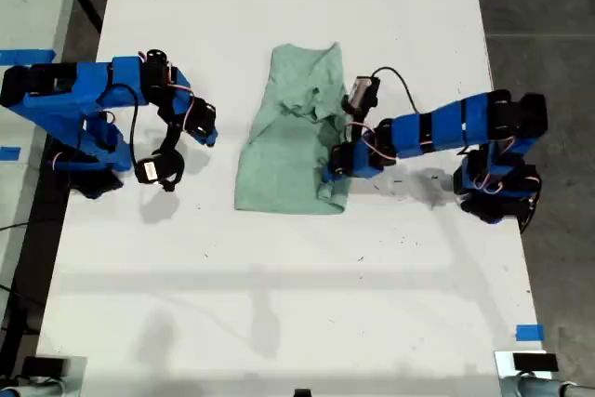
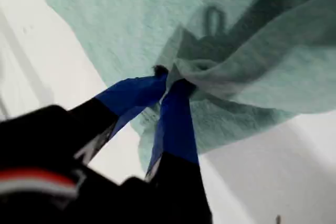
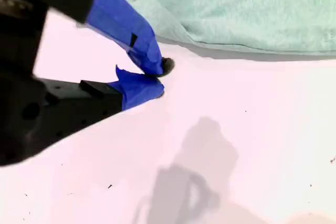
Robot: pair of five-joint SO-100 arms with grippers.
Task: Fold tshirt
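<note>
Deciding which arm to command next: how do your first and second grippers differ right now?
My first gripper is shut on a bunched fold of the tshirt; my second gripper is shut on nothing. The first sits at the shirt's edge on the exterior view's right; the second hangs over bare table, clear of the cloth, on that view's left. Both have blue fingers.

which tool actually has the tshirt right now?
My first gripper, on the arm at the exterior view's right, is shut on the tshirt. My second gripper holds nothing, nearly closed over bare table.
</note>
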